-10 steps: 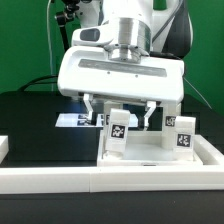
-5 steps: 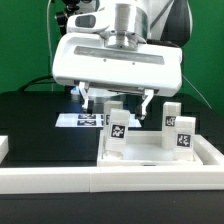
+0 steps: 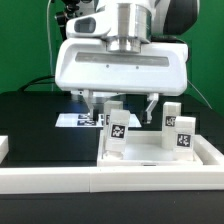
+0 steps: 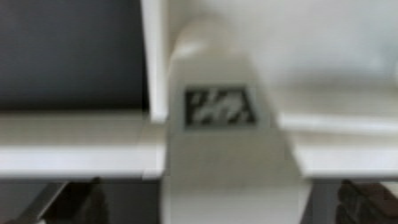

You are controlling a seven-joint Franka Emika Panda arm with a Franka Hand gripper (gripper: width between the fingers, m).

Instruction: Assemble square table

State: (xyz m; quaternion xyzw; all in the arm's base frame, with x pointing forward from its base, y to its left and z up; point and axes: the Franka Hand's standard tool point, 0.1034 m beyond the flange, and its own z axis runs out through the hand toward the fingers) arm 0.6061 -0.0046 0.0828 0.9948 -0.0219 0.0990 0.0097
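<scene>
Plainly my end effector hung spread and empty around the top of an upright leg on the tabletop. Descending off-centre, I judged, a fingertip could topple that leg into its neighbours.

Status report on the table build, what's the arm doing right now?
End effector open, holding nothing, around the top of a leg. Legs stand upright on the tabletop. Nothing in the way.

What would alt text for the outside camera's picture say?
A white robot gripper, jaws open, hangs around the top of an upright white table leg bearing a black-and-white tag. That leg and three others stand on a white tabletop.
</scene>
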